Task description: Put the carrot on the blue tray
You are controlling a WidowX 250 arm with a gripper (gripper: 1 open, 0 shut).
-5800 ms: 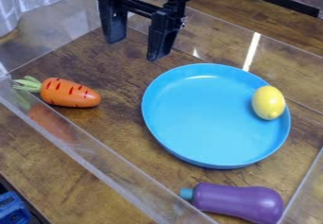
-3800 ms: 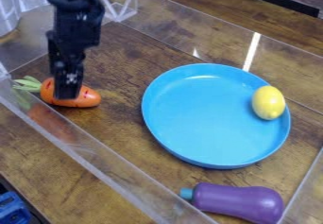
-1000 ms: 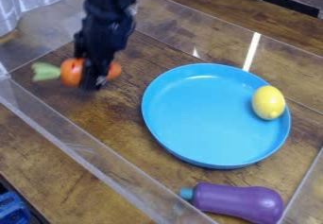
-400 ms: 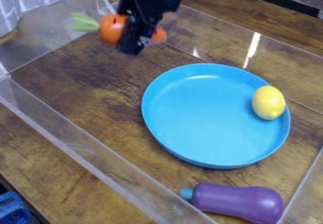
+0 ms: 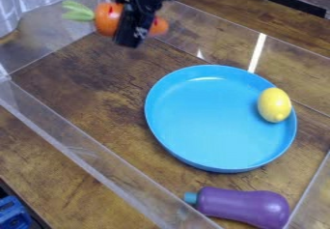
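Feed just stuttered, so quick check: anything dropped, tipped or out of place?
Nothing dropped or damaged. The orange carrot is clamped in the black gripper, lifted off the wooden table, back-left of the round blue tray, not over it. A yellow lemon sits on the tray.

The carrot, orange with a green leafy top (somewhat blurred), is hanging in the air at the upper left, lying roughly level with its leaves pointing left, and the dark gripper is clamping it. The blue tray, round and shallow, is sitting flat, well apart from the carrot to its lower right.
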